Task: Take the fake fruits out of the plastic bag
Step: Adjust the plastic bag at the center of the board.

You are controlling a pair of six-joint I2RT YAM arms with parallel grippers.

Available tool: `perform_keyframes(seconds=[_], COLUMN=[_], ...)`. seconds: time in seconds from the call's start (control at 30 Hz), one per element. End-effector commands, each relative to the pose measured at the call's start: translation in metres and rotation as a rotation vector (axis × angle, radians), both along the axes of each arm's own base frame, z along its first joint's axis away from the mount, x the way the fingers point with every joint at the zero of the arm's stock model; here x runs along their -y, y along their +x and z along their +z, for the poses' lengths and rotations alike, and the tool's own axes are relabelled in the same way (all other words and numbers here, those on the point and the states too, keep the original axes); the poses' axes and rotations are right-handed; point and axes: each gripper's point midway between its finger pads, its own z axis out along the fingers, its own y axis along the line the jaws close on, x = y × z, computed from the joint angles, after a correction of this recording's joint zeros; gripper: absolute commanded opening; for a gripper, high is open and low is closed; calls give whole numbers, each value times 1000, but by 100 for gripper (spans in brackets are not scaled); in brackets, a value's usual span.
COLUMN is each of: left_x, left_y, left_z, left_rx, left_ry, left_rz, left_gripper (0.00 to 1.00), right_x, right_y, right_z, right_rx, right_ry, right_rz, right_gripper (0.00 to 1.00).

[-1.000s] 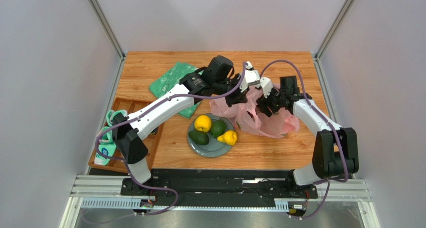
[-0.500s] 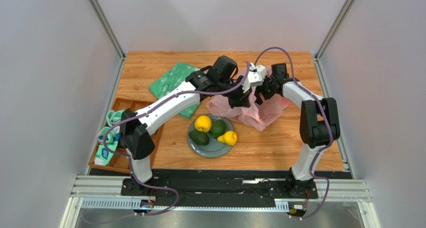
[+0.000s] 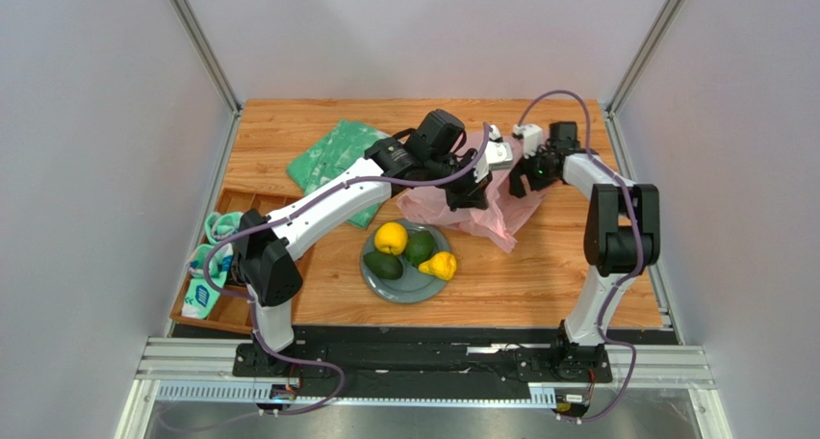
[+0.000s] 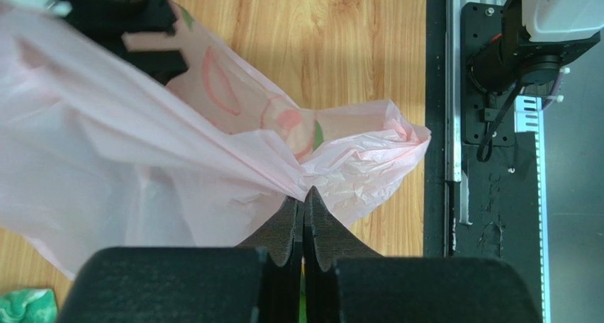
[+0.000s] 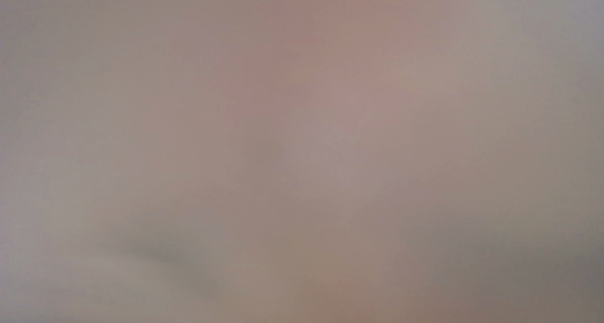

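Tearing is the worry I'd name first: the left gripper [image 4: 305, 199] has its fingers pressed together on one thin fold of the plastic bag [image 3: 486, 222], and a pull from both arms could rip the film or slide it out of that pinch. The bag hangs bunched over the far right of the table [image 3: 539, 285], just beyond the plate [image 3: 409, 290]; on the plate sit the citrus [image 3: 391, 238], an avocado [image 3: 383, 265], a second avocado [image 3: 419, 247] and the lumpy yellow fruit [image 3: 441, 265]. If the bag sags or swings nearer, it could sweep one off and set it rolling. Whether any fruit is left inside I cannot tell through the film.

The right gripper [image 3: 523, 174] is at the bag's far side; its camera is smothered in pink, so I cannot tell how its fingers stand, and any grasp there would be blind. The left arm stretches long and diagonal across the table, wrist over the bag; the right arm stands folded, elbow high, forearm turned left.
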Motion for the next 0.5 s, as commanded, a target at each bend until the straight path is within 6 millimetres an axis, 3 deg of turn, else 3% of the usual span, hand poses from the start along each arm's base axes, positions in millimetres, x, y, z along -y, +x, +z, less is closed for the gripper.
perform_keyframes(seconds=[0.0, 0.03, 0.07, 0.13, 0.2, 0.23, 0.27, 0.3, 0.37, 0.4, 0.47], left_x=[11, 11, 11, 11, 10, 11, 11, 12, 14, 15, 17], left_y=[-26, -29, -31, -36, -42, -45, -46, -46, -43, -40, -36], left_z=[34, 36, 39, 46, 55, 60, 66, 69, 73, 72, 74], left_rx=[-14, -24, -28, -34, -31, -28, -19, -9, 16, 28, 43], left_ry=[-89, -97, -105, -123, -144, -156, -167, -174, -183, -179, -179], left_rz=[-99, -103, -107, -118, -140, -146, -147, -148, -152, -145, -138], left_gripper=[0, 0, 0, 0, 0, 0, 0, 0, 0, 0, 0], right_x=[83, 104, 115, 135, 138, 139, 130, 121, 103, 80, 63], right_y=[-70, -83, -94, -134, -162, -167, -167, -166, -153, -143, -126], right_z=[-9, -11, -6, -14, -7, -1, 7, 29, 53, 68, 83], right_rx=[-154, -177, -183, -289, -337, -328, -299, -230, -132, -72, -21], right_ry=[-118, -143, -155, -152, -153, -146, -113, -90, -33, 21, 33], right_rz=[-213, -253, -276, -330, -341, -338, -299, -278, -227, -158, -111], right_gripper=[82, 82, 82, 82, 80, 80, 80, 79, 79, 78, 77])
